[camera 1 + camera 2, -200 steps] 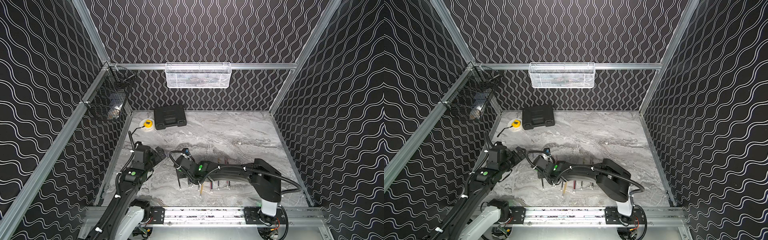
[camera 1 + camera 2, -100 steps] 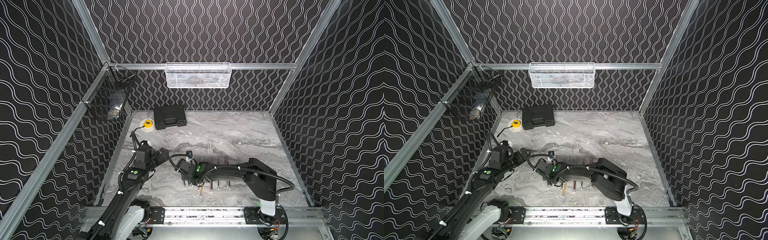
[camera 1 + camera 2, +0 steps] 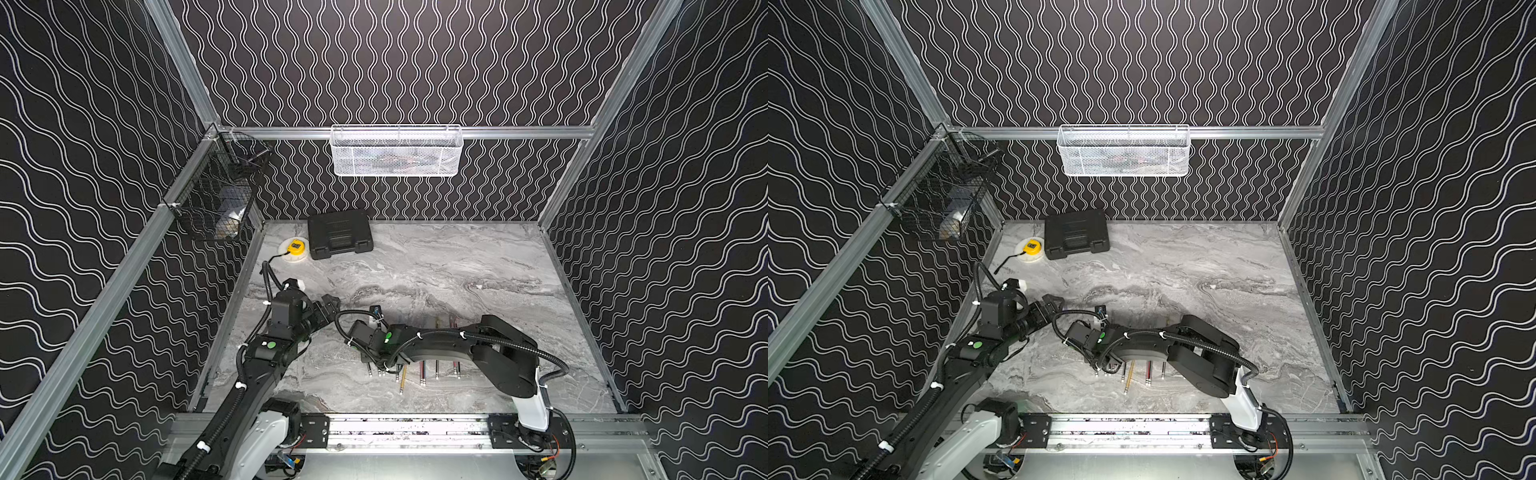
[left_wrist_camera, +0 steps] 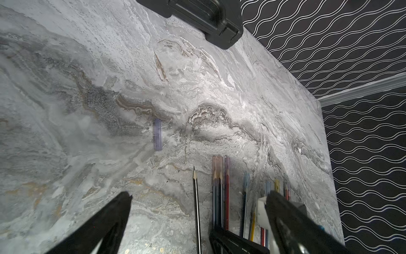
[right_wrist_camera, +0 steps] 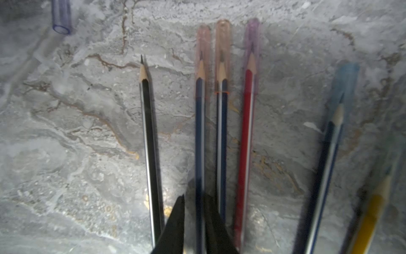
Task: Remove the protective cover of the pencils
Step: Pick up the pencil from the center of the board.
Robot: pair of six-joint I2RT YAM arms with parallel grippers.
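A row of long thin pencils [image 3: 436, 368] lies on the grey marbled tabletop [image 3: 457, 270], well apart from the black plastic carry case [image 3: 340, 233], on the case's side toward the arm bases; both top views show it [image 3: 1148, 370]. The pencil tips point toward the case. In the right wrist view a black pencil [image 5: 149, 143] shows a bare sharpened tip. Next to it lie a dark blue pencil in a pink see-through cover [image 5: 199, 132], a dark blue pencil in an orange cover [image 5: 222, 132] and a red pencil in a violet cover [image 5: 247, 132]. A loose clear violet cover [image 4: 157, 134] rests between the row and the case.

The right gripper [image 5: 194, 202] has its black fingers close on either side of the pink-covered pencil; whether they actually pinch it cannot be told. The left gripper [image 4: 198, 194] hovers nearer the case, jaws spread wide, holding nothing
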